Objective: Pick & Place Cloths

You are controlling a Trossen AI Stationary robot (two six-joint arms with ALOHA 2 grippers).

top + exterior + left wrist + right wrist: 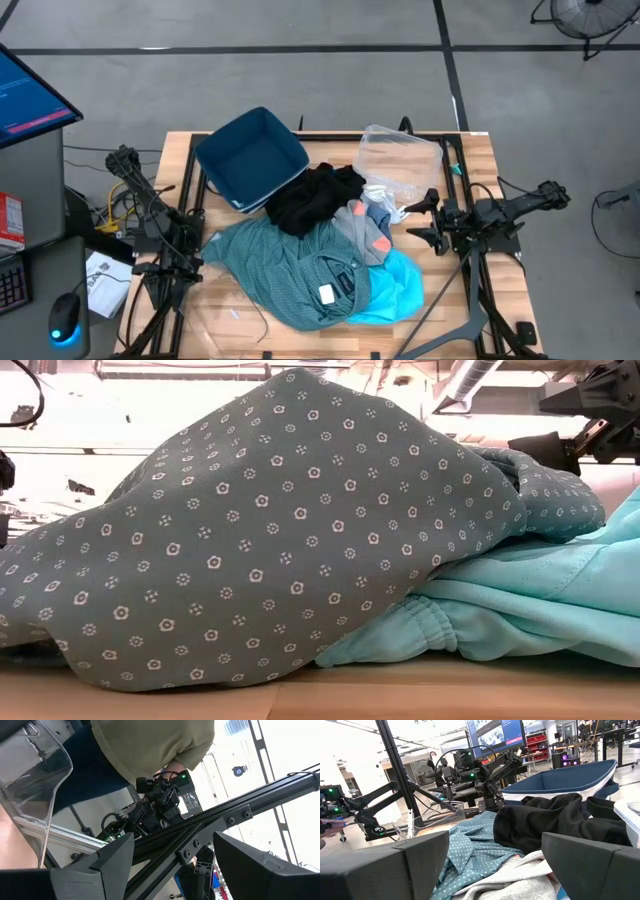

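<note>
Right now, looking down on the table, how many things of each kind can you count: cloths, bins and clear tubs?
Cloths: 6 that can be told apart: teal patterned shirt, black garment, light blue top, grey garment, slate-blue cloth, white sock
Bins: 1, dark blue bin
Clear tubs: 2, one behind the pile and one at the table's front left
Total: 9

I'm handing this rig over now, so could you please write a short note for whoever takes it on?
Left pincer: open, empty, parked at the table's left edge.
Right pincer: open, empty, beside the pile's right side.
Cloths: all heaped mid-table: teal shirt, black garment, turquoise top, grey-and-coral socks, slate-blue cloth, white sock.
Blue bin shows no cloth inside; one clear tub stands behind the pile, another at the table's front left.
Done: nothing visibly placed.
Left: every cloth.
</note>
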